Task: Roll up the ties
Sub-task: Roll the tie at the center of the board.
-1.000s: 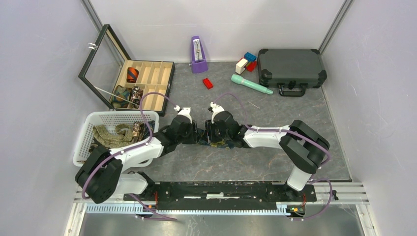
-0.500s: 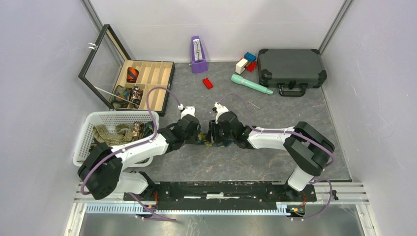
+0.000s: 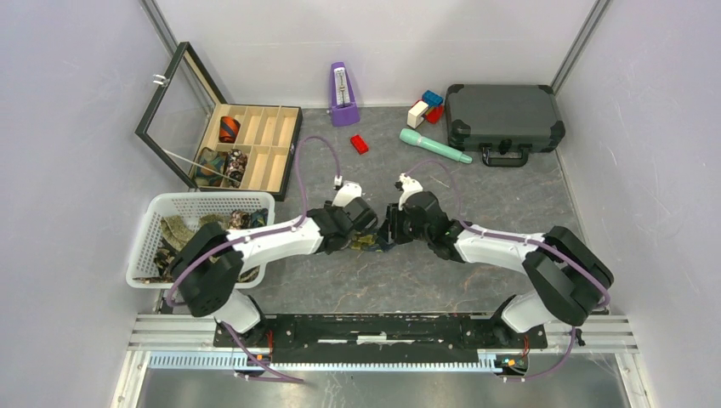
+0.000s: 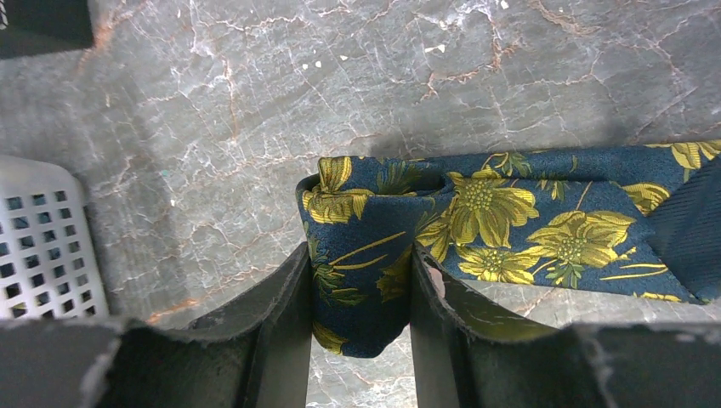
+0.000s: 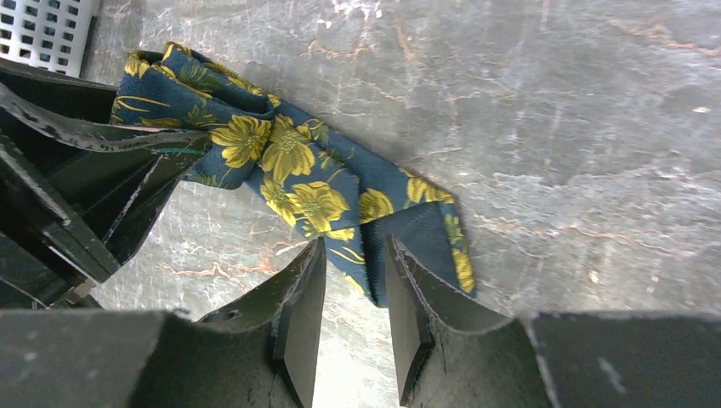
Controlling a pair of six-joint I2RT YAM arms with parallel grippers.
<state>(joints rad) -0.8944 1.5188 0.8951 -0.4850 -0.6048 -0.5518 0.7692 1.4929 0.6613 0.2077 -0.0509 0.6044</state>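
A navy tie with yellow flowers (image 3: 372, 242) lies folded on the grey marble table between my two grippers. My left gripper (image 3: 366, 238) is shut on its folded left end (image 4: 361, 255); the fabric fills the gap between the fingers (image 4: 285, 306). My right gripper (image 3: 385, 237) is partly open at the tie's other, doubled-over end (image 5: 374, 255), which shows between its fingertips. The left gripper's dark fingers (image 5: 93, 161) also show in the right wrist view. Loose olive and brown ties (image 3: 183, 231) lie in the basket. Small rolled ties (image 3: 229, 129) sit in the wooden box.
A white basket (image 3: 204, 199) stands at the left and shows in the left wrist view (image 4: 42, 238). The wooden box with an open glass lid (image 3: 265, 144) is behind it. A purple metronome (image 3: 343, 85), a red block (image 3: 359, 144), a teal tool (image 3: 434, 145) and a dark case (image 3: 503, 116) are at the back.
The right gripper has moved to the right and a little away from the bases. Both arms reach about as far as before.
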